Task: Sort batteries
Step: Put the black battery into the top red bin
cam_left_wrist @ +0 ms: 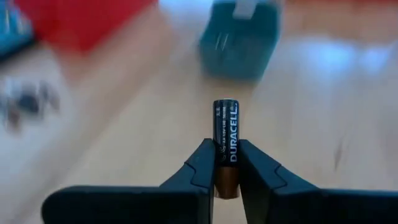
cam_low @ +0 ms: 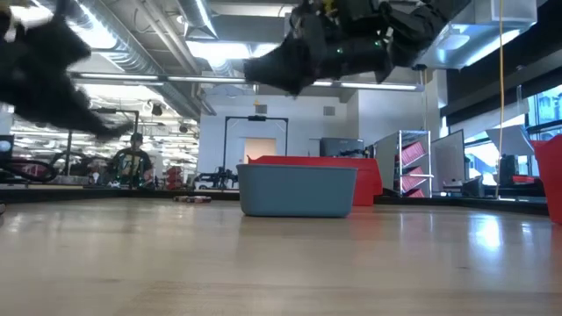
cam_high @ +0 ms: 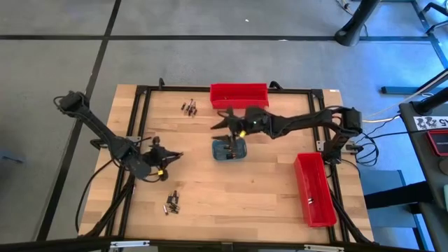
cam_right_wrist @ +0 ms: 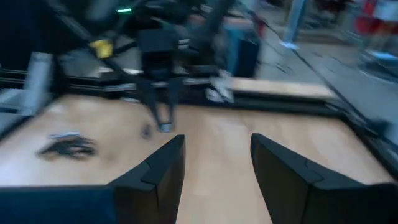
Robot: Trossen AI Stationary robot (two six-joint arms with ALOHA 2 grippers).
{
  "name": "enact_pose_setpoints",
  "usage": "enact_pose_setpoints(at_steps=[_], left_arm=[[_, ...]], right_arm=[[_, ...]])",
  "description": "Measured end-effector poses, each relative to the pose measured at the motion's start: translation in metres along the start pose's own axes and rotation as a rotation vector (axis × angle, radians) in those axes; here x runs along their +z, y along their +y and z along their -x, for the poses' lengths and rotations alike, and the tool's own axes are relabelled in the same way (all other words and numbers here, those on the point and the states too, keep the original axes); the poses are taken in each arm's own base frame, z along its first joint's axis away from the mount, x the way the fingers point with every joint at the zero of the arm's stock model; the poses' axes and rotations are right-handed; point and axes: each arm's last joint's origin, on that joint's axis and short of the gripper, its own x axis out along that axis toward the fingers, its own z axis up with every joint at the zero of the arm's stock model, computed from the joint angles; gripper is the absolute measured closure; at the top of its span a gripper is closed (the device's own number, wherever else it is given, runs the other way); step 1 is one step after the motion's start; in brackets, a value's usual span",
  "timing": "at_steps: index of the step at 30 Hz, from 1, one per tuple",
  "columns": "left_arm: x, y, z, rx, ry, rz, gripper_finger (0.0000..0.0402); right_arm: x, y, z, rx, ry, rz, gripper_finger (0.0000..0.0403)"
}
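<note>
The left gripper was clamped on one battery, which stood up out of the fingertips with its long axis running straight along the fingers. It pointed toward the small blue tray, which lay near, out ahead across bare wood. The right gripper hung above that tray, fingers spread and holding nothing, so the left arm was the one with something to deliver. Only the left wrist view showed the held battery; from above, just the loose piles, the blue tray and the red bins could be made out.
</note>
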Motion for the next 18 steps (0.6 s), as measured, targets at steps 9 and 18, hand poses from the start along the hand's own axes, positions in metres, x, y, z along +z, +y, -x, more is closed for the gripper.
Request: enact_pose_setpoints(at_steps=[9,18], left_arm=[[0.051,-0.013,0.004,-0.096,-0.355,-0.139,0.0367],[0.060,-0.013,0.004,-0.152,-0.417,-0.147,0.0365]], right_arm=[[0.006,0.050,-0.022,0.161,-0.241,0.222,0.0219],[0.040,0.059,-0.055,0.195,-0.279,0.237,0.0156]])
